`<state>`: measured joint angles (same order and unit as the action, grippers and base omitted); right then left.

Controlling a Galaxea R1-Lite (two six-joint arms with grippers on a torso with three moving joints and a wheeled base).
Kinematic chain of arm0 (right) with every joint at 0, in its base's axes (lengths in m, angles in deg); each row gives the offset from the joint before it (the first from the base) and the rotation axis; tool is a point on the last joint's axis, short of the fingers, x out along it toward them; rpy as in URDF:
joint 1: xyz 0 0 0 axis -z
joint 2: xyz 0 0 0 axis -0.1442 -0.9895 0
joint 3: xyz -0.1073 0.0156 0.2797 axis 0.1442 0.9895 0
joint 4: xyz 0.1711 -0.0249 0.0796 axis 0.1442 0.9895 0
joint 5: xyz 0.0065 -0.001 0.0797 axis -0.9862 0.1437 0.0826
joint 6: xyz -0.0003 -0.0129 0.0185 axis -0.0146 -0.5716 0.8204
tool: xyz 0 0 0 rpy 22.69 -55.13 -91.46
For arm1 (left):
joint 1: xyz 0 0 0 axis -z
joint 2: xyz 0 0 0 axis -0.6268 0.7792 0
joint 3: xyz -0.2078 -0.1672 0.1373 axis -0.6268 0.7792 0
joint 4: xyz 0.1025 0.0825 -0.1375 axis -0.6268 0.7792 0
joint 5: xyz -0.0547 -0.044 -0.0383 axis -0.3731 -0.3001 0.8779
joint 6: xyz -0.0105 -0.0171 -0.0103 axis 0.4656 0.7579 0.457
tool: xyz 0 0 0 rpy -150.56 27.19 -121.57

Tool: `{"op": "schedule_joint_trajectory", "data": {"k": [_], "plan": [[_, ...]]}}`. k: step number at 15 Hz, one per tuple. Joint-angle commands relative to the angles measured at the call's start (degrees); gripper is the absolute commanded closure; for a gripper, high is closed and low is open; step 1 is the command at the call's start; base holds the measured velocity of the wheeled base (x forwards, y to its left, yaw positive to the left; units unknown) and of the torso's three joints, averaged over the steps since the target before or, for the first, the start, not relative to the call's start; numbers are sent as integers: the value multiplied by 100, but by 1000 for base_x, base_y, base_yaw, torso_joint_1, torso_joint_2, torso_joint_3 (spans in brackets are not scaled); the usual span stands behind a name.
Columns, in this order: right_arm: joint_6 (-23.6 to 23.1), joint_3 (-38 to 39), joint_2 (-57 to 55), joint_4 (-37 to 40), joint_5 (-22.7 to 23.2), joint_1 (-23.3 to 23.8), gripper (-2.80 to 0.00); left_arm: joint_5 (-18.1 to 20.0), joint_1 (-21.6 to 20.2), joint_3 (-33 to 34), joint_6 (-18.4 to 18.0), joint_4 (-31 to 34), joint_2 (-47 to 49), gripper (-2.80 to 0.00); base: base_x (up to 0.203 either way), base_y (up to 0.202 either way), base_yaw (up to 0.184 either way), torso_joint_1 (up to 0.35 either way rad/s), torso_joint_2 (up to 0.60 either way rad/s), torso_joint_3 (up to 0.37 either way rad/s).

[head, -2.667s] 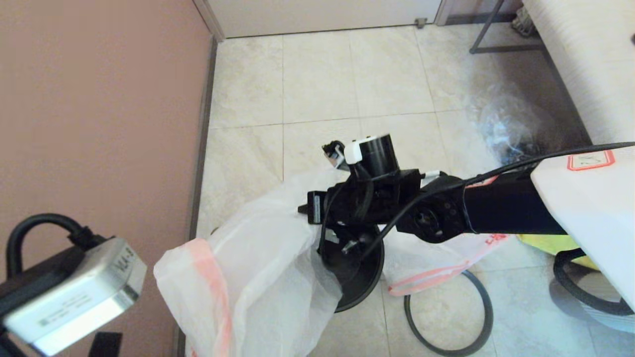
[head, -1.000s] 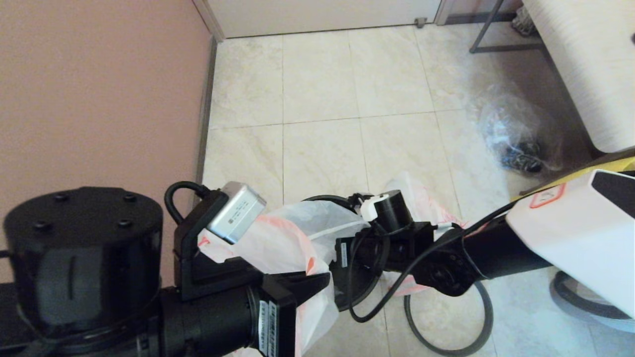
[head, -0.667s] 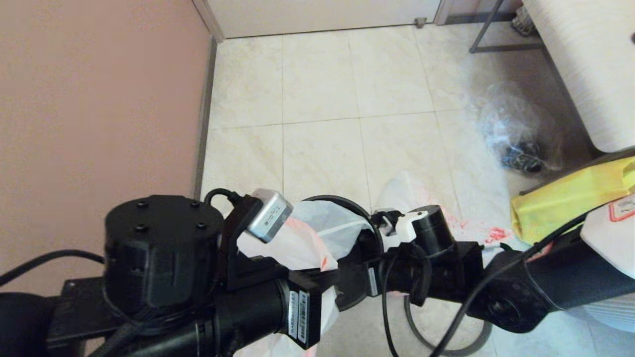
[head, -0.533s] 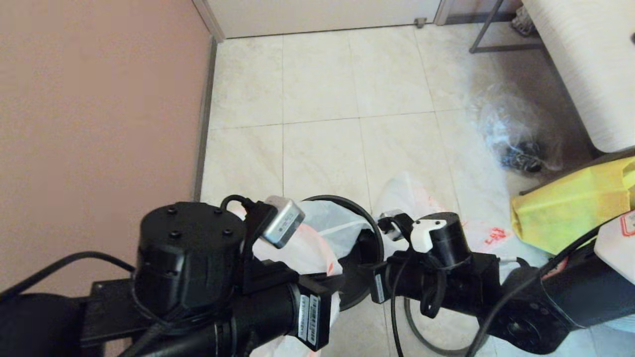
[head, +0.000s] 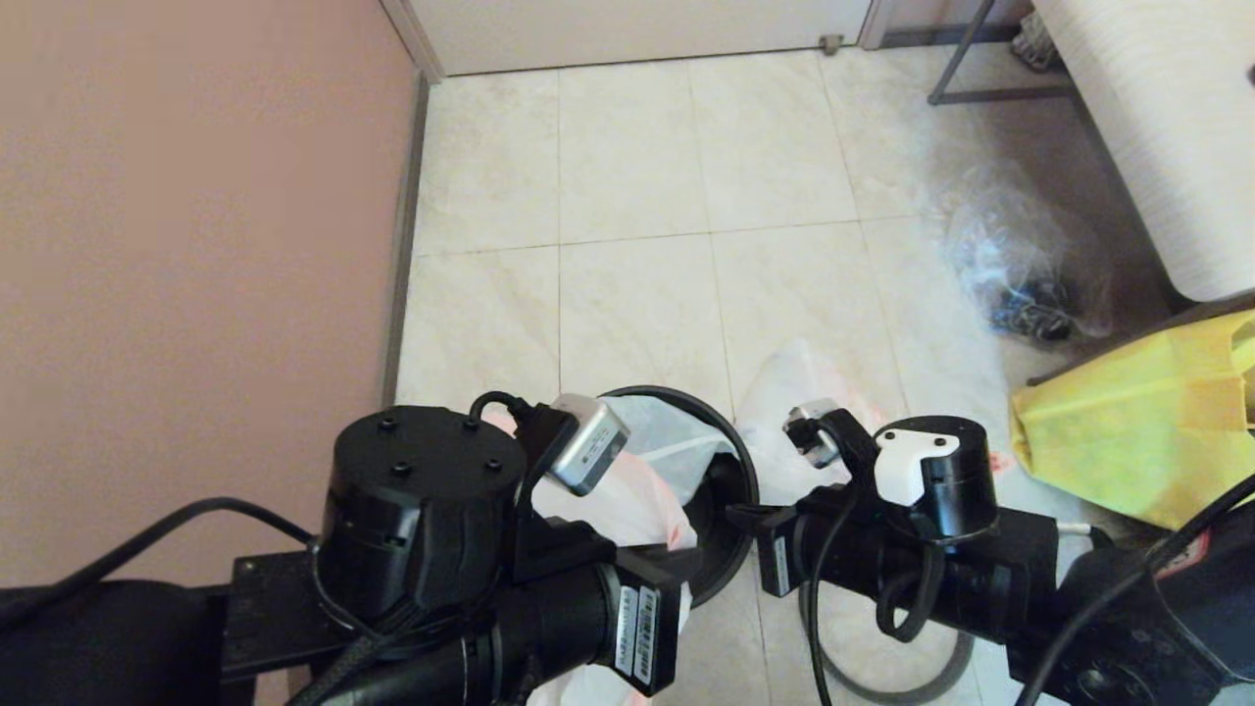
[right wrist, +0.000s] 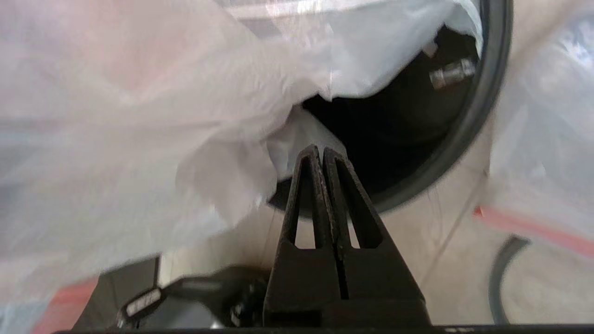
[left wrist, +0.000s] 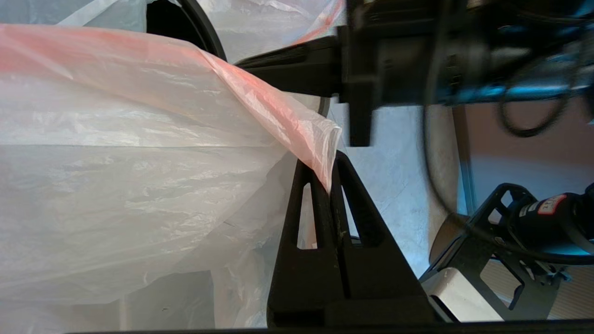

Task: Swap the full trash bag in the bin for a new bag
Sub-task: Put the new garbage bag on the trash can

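Note:
The bin, small, round and black, stands on the tiles close in front of me. A new bag of translucent white film with a pink band hangs over its left side and into its mouth. My left gripper is shut on the pink band near the bin's front. My right gripper is shut, its tips over the bin's bare right rim; a pinch does not show. A clear full trash bag with dark rubbish lies far right.
A thin grey hoop lies on the floor right of the bin, under my right arm. A flat white bag with red print lies behind it, a yellow bag to the right. A pink wall runs along the left; white furniture stands at the back right.
Both arms have shifted right, and the right one has drawn back toward me. The left gripper kept hold of the pink band. The right arm's retreat has uncovered the yellow bag.

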<state>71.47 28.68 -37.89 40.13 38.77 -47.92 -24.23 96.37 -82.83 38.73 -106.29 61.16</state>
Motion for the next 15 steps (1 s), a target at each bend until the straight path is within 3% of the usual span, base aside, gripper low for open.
{"op": "schedule_joint_trajectory", "data": {"k": [1,4,6,7,9,12,15], "plan": [[-5,14,325,291,2,20,0,-13,2,-29,9,-4,6,0,0,0,0,0,0,0],[-387,100,918,1205,-178,175,0,-275,-21,-314,10,16,266,0,0,0,0,0,0,0],[-503,112,1046,1248,-985,268,0,-631,-57,-586,12,14,719,0,0,0,0,0,0,0],[-569,150,1149,1249,-1086,287,0,-799,-131,-766,13,10,971,0,0,0,0,0,0,0],[-638,324,1403,1249,-1085,269,0,-897,-221,-957,24,1,1151,0,0,0,0,0,0,0],[-1193,458,1409,1298,-1084,540,0,-893,-218,-913,27,9,1140,0,0,0,0,0,0,0],[-1263,465,1432,1348,-1164,700,0,-888,-227,-913,37,10,1154,0,0,0,0,0,0,0]]}}
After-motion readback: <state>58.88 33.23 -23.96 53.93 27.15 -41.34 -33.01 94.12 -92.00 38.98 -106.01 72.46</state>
